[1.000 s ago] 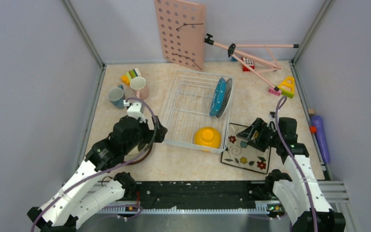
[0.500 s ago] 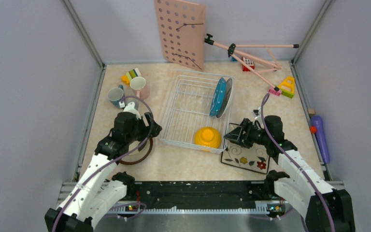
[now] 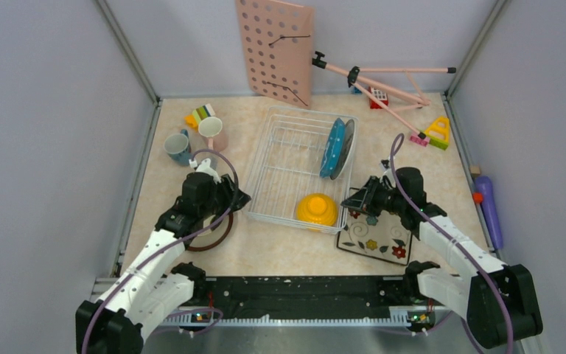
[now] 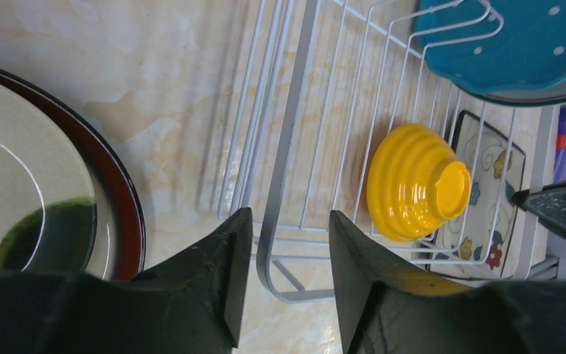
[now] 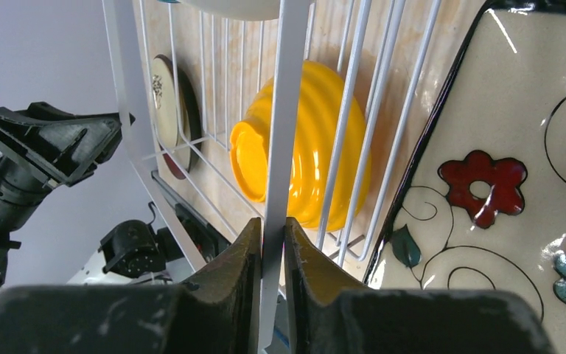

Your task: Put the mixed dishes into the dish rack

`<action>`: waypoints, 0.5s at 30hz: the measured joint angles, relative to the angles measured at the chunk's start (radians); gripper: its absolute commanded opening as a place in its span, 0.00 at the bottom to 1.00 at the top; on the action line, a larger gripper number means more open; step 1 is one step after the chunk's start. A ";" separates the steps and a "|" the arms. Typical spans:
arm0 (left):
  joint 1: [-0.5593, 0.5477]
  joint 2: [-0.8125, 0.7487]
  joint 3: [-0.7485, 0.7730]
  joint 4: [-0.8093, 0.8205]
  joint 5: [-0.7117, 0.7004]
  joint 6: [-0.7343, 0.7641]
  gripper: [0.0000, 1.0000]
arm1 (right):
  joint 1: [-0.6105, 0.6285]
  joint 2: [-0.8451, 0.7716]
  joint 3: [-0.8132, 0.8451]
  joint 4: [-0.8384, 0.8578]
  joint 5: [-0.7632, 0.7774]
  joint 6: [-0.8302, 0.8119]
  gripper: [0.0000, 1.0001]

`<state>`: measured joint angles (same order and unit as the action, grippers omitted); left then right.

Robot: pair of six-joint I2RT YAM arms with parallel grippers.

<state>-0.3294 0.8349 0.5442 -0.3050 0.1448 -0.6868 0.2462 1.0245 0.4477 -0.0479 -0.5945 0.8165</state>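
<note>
The dish rack [image 3: 291, 166] sits at the middle of the worktop [image 3: 280, 251], with its long sides running from the near edge toward the far edge. Inside it, the teal dotted plate [image 3: 332, 147] stands on edge along the right side, and a second plate [image 3: 348, 144] stands just behind it with its face hidden. The yellow bowl [image 3: 317, 209] lies upside down in the rack's near right corner. The left end effector [image 4: 287, 221] has its fingers apart, straddling the rack's rim wire at the near left corner. The brown-rimmed cream plate [image 4: 44, 199] lies flat just beside it, partly under the left arm. The right end effector [image 5: 273, 225] is pinched together on the rim wire at the rack's near right side, above the square flowered plate [image 3: 376, 234], which lies flat against that side. The teal mug [image 3: 177, 147] and pink mug [image 3: 212, 133] stand toward the far left corner, next to the toy blocks [image 3: 200, 114]. A pink pegboard [image 3: 276, 48] leans at the far edge.
</note>
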 measured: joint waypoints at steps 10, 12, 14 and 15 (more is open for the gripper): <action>0.003 0.087 -0.023 0.119 -0.072 -0.018 0.19 | 0.000 0.103 0.061 0.029 0.014 0.014 0.08; 0.003 0.103 -0.021 0.142 -0.089 -0.013 0.19 | 0.000 0.129 0.081 0.034 0.026 0.014 0.08; 0.003 0.116 -0.018 0.157 -0.107 -0.008 0.19 | 0.000 0.155 0.100 0.040 0.035 0.013 0.08; 0.000 0.125 -0.014 0.166 -0.118 -0.002 0.19 | 0.000 0.166 0.108 0.042 0.039 0.012 0.09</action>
<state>-0.3290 0.9596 0.5297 -0.1387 0.0269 -0.6884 0.2462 1.1908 0.5560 -0.0063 -0.5556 0.8284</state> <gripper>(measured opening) 0.195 0.115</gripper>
